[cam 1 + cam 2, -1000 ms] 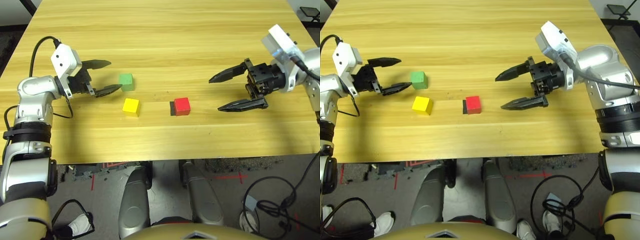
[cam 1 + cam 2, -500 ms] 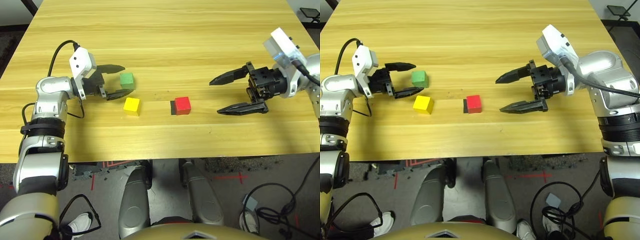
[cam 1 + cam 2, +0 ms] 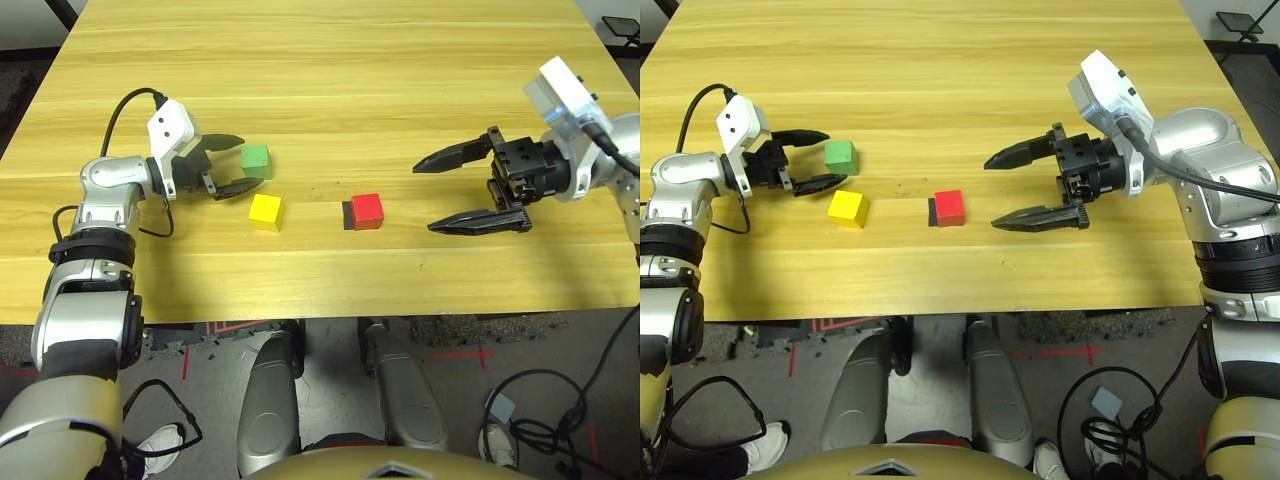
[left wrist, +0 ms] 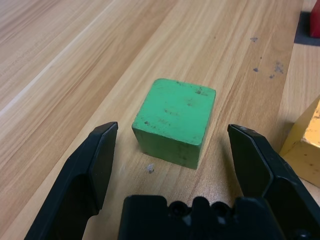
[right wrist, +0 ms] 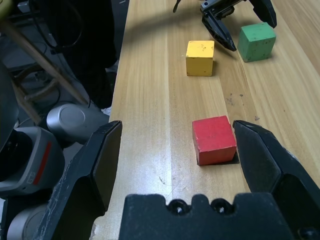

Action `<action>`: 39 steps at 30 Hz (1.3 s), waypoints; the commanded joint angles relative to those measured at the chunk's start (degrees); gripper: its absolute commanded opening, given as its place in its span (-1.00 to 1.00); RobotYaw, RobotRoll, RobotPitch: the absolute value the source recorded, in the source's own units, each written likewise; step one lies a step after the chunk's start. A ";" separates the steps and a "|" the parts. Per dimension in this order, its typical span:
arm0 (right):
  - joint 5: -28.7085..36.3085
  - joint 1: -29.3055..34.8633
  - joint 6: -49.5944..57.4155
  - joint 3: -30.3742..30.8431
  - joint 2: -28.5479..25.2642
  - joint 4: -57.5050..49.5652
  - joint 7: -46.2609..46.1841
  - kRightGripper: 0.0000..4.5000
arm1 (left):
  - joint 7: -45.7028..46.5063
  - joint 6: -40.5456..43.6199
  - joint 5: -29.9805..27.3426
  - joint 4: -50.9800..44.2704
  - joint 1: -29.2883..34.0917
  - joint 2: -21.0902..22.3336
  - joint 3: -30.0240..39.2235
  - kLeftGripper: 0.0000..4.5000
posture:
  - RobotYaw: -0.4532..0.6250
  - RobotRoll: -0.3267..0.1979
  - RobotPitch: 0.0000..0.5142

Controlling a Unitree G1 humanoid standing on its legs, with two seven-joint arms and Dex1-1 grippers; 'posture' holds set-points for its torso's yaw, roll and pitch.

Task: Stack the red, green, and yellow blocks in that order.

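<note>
Head views first: left tool (image 3: pixel 233 163) has slid in along the bench (image 3: pixel 330 90) since a second ago, when its tips stopped short of the green block (image 3: pixel 256 156); now its spread fingers reach alongside that block, not yet touching. Yellow block (image 3: pixel 265 210) sits just beside and nearer the robot, red block (image 3: pixel 367 210) further right, on a flat black patch (image 3: pixel 346 215); none has shifted. Right tool (image 3: pixel 455 190), fingers wide apart, hangs beside the red block, barely changed.

Left wrist view: green block (image 4: pixel 175 122) lies between the parted fingers (image 4: pixel 97 160), clear gaps either side.

Right wrist view: red block (image 5: pixel 214 139) sits ahead, between open fingers (image 5: pixel 102 160), nothing gripped.

Stacking has not begun; my reading is that the approach on green is nearly finished, and closing comes next.
</note>
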 commanded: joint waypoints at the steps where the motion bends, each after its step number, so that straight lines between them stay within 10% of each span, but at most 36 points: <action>1: 0.58 0.86 0.22 -0.98 -0.36 -1.98 -0.14 0.99 | 0.25 -0.73 1.14 0.69 0.28 0.00 -0.61 1.00 | -0.55 -0.48 0.15; 13: 0.02 0.81 -0.72 -0.96 -0.27 -1.12 -0.19 0.99 | 1.01 -0.82 2.39 0.10 0.84 0.05 -1.36 1.00 | -0.56 -0.49 0.16; 21: -0.30 1.42 -1.31 -1.17 -0.34 -0.92 -0.68 1.00 | 2.09 0.03 2.28 0.28 0.61 -0.16 -0.82 -0.08 | -0.57 -0.50 0.16; 30: -0.98 2.01 -2.24 -1.00 -0.48 0.10 -0.77 1.00 | 3.39 3.04 0.50 -1.87 0.43 -0.81 0.43 -0.09 | -0.55 -0.50 0.15; 39: -3.63 5.32 -7.83 -0.99 0.19 7.28 1.26 1.00 | 3.16 21.23 -4.83 -28.47 6.36 1.71 0.88 -0.09 | -0.46 -0.40 0.15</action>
